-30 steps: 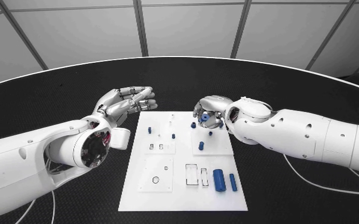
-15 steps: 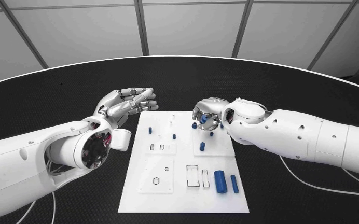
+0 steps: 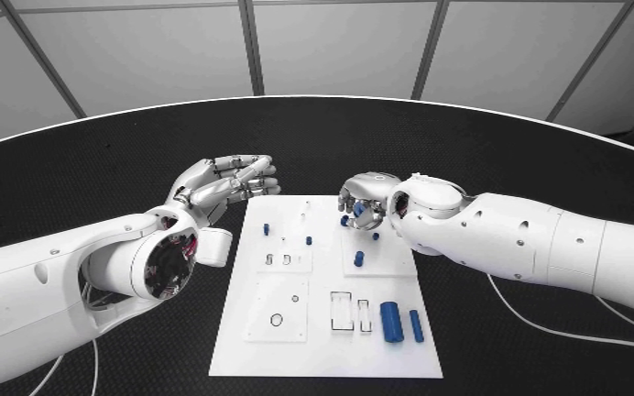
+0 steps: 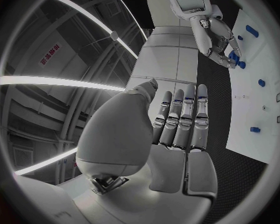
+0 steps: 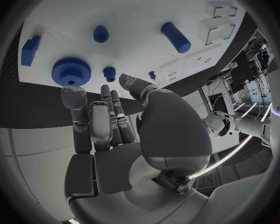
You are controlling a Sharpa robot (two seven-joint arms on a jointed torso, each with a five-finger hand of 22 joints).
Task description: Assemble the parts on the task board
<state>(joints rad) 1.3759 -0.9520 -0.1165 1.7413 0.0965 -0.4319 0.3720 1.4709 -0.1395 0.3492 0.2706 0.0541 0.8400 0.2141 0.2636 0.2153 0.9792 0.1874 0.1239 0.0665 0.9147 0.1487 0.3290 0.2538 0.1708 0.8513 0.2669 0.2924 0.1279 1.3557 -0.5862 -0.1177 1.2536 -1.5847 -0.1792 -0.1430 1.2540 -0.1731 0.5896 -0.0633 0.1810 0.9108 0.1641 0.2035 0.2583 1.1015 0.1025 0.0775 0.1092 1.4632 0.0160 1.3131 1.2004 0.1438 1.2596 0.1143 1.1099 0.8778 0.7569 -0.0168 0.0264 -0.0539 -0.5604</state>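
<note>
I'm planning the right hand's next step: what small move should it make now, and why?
Probably lower the right hand a little and close its fingers on the blue gear. The right wrist view shows the gear on the task board just past the fingertips, with the hand holding nothing. The left hand hovers beside the board, fingers apart.

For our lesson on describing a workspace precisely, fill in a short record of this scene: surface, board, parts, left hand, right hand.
surface: black table
board: white task board in the middle of the table
parts: blue gear near the right fingertips; large blue cylinder lying at the board's near end
left hand: left hand raised at the board's far left corner, holding nothing
right hand: right hand over the board's far right part, fingertips by the gear
</note>
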